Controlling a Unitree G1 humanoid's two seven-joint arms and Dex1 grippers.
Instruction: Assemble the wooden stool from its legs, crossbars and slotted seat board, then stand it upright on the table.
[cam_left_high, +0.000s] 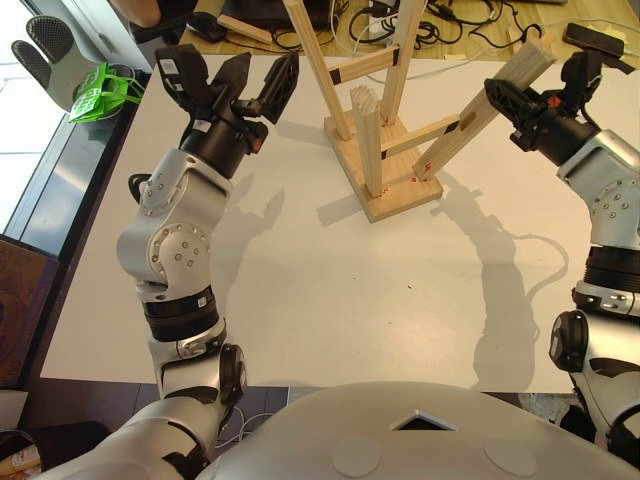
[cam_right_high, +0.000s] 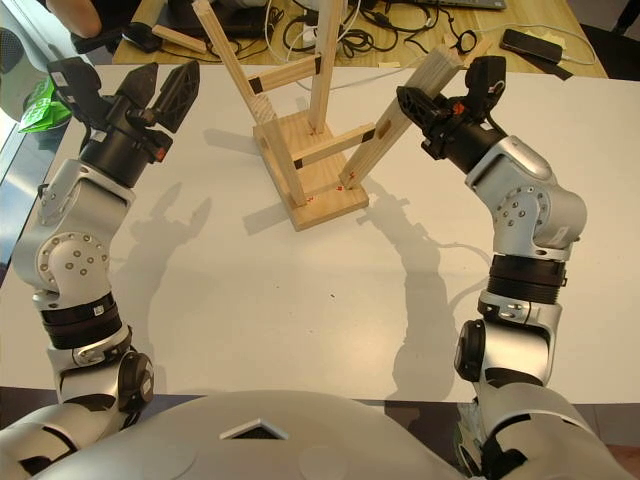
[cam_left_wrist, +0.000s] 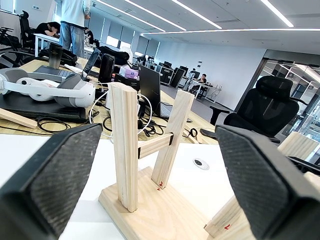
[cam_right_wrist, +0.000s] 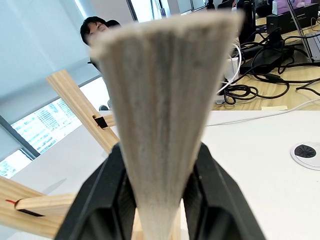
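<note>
stool legs: upper ends cut by top edge | held leg: blurred close-up

No legible text, number or sign in any view.

Nearest candidates logged:
- A small red pen mark at the foot of one stool leg, just above where it meets the seat board. It is a hand-drawn scribble and cannot be resolved as a digit or letter.
- A second red mark on the tilted leg, at 4 o'clock from the first. This one is equally unreadable.
- A green bag off the 10 o'clock corner of the bench carries pale markings, too small to read.
</note>
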